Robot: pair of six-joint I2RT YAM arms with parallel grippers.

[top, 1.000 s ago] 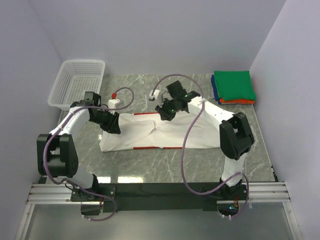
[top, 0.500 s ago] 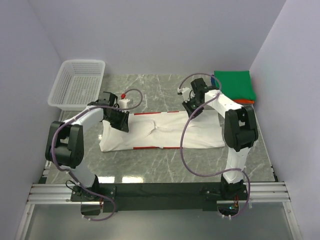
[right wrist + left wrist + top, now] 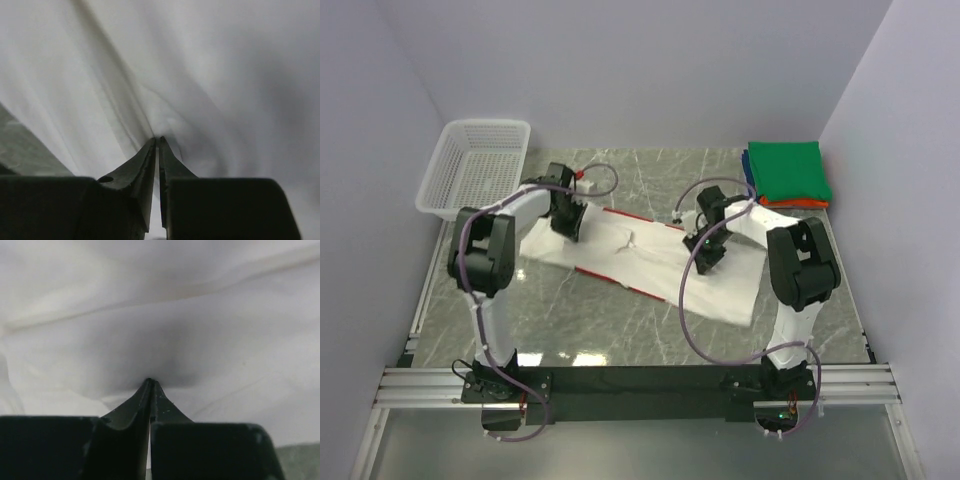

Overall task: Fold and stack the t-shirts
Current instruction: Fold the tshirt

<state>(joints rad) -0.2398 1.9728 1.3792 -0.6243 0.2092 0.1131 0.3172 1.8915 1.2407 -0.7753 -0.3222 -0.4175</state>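
On the table (image 3: 620, 325), white tee (image 3: 650, 265) slantwise, left tool (image 3: 150, 382) and right tool (image 3: 157, 140) pinching its cloth — folded stack (image 3: 785, 172) well apart.

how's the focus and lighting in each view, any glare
Top external: sharp, even light, no glare on the white t-shirt. Left wrist: cloth soft, shadow ahead of the left tool. Right wrist: folds blurred, cloth shaded around the right tool.

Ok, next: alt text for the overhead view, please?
Two robot arms pinch a white t-shirt lying slantwise on a marble table: left tool at its far-left end, right tool right of centre. White basket far left; folded shirts, green on top, far right.
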